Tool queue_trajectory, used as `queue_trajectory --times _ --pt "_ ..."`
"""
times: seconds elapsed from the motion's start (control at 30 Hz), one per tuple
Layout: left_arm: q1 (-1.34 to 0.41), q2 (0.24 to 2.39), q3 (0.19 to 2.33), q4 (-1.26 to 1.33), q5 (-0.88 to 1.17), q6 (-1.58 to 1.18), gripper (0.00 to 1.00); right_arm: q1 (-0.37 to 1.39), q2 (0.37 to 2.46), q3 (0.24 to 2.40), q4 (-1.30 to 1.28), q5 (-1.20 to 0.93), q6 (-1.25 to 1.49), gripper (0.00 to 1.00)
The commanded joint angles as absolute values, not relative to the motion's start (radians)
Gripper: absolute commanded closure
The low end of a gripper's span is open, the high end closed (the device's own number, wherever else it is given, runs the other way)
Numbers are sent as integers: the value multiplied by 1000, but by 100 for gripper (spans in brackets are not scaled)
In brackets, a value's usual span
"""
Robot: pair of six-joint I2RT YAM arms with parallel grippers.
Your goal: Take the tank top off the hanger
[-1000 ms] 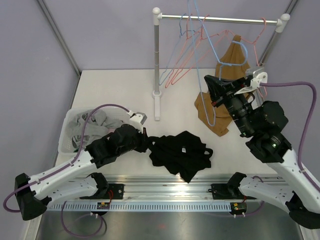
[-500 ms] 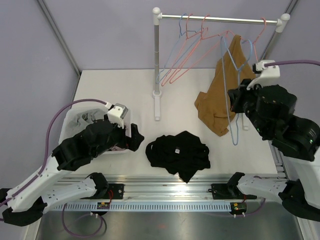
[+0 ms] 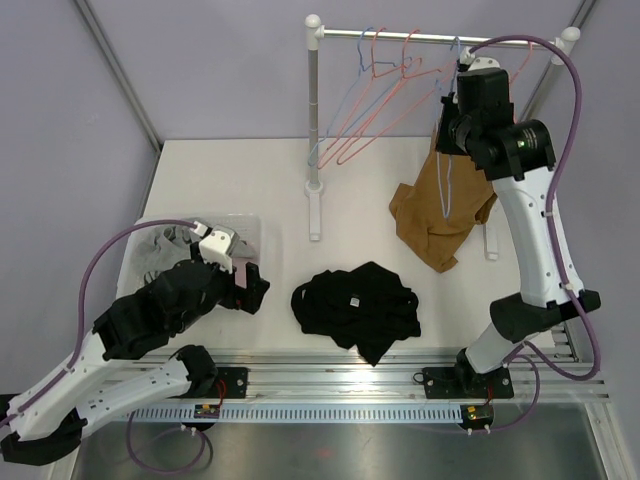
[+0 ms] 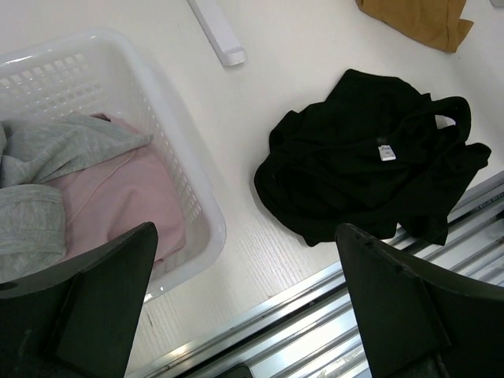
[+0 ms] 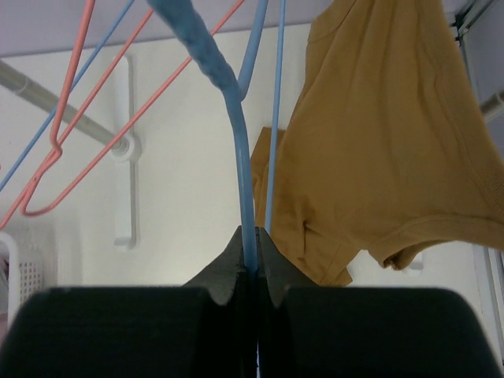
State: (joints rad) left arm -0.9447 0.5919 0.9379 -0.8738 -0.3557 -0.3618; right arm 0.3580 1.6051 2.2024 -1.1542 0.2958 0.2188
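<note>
two arms share the work, and most of it looks done. the black tank top (image 3: 358, 308) lies in a crumpled heap on the surface (image 3: 230, 170), near the front edge and just right of the white basket (image 4: 75, 46), with its straps and neck label showing in the left wrist view. no hanger is in it or touching it.

the left end effector (image 4: 244, 232) hovers above the gap between basket and tank top with its fingers spread wide apart and nothing between them. the basket holds grey and pink clothes.

the right end effector (image 5: 250, 253) is raised high beside the rail (image 3: 400, 37), its fingers pinched together on the thin wire of a blue hanger (image 5: 243, 177) that carries no garment. whether the hook already sits over the rail cannot be told from these views. a mustard garment (image 3: 430, 215) hangs next to it from the rail, its lower part pooled on the surface.

judging by this, the removal itself is complete; what seems left is parking the bare hanger among the others on the rail, letting go, and perhaps dealing with the mustard garment if it counts too.
</note>
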Motion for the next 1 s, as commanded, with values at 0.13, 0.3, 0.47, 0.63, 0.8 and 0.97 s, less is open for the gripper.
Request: queue_trajectory --times 0.13,0.3,0.47,0.63,0.8,0.97 --pt "-948 558 927 -822 -391 -347 1 305 1724 2402 -1095 292 172 100" --pt "-946 538 922 -819 -380 -347 1 265 1928 2670 -1198 258 143 100" --pt "-946 523 917 -810 -376 -347 1 239 1944 2622 -1129 226 143 100" --pt "-936 523 919 -813 -377 -350 1 239 1962 2586 -1100 138 170 100" --pt "-914 526 917 -807 -364 -347 1 248 1974 2572 -1083 97 199 100" --pt "-876 531 914 -799 -339 -339 1 296 2002 2577 -1086 117 207 100"
